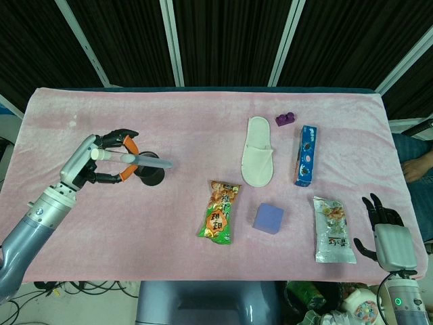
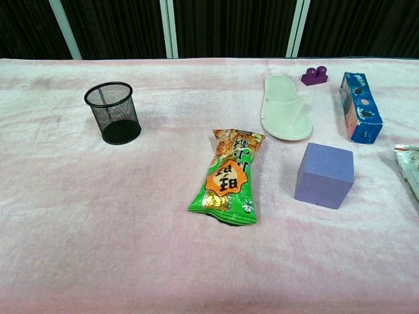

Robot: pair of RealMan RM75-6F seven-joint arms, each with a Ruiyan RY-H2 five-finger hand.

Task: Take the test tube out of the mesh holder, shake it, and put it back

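In the head view my left hand (image 1: 100,159) holds the clear test tube (image 1: 132,158) with a white cap, lying nearly level in the air. Its far end reaches over the black mesh holder (image 1: 150,177), which the tube and fingers partly hide. The chest view shows the mesh holder (image 2: 114,112) standing upright and empty at the left of the pink cloth, with no hand in sight. My right hand (image 1: 388,234) hovers at the lower right edge of the head view, fingers apart, holding nothing.
On the pink cloth lie a green and orange snack bag (image 1: 220,212), a purple cube (image 1: 269,218), a white slipper (image 1: 258,160), a blue box (image 1: 306,155), a small purple brick (image 1: 285,119) and a white snack packet (image 1: 334,230).
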